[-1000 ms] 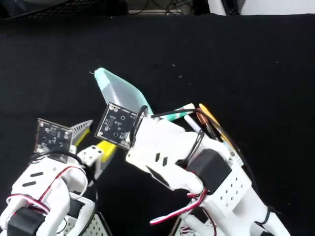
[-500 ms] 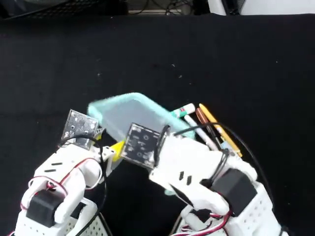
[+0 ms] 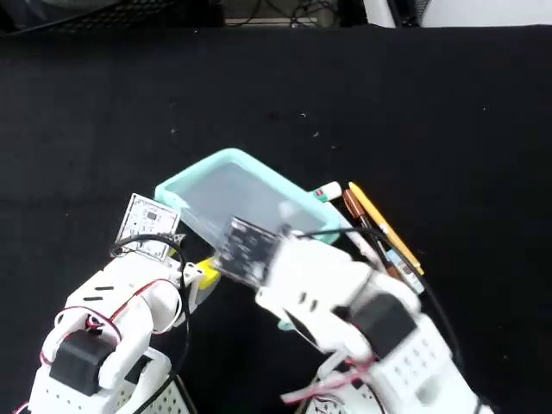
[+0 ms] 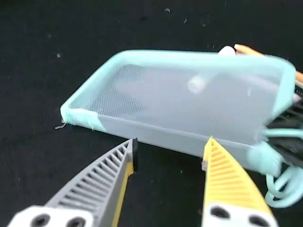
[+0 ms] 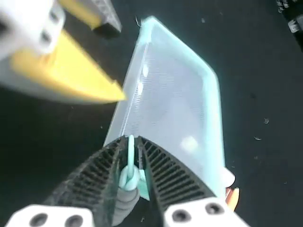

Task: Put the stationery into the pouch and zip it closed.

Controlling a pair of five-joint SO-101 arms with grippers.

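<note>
Two arms stand low in the high view, the left at the lower left and the right at the lower centre. Above them, at the middle of the frame, is the pouch. It is a pale teal mesh case with a see-through face, set aslant over the black table.

The right gripper has its black fingers pinched shut on the pouch's teal zip cord, at the end of the pouch nearest that arm. The left gripper is part open, with one grey and one yellow finger. Both tips are just beside the pouch's long near edge; I cannot tell whether they touch it.

Some stationery lies outside the pouch, just to its right in the high view. There is a yellow pencil, a brown pen close beside it, and a white marker whose capped end is at the pouch's rim. The pencil's lower end lies clear of the right arm. Pale blobs show through the mesh, too blurred to name.
</note>
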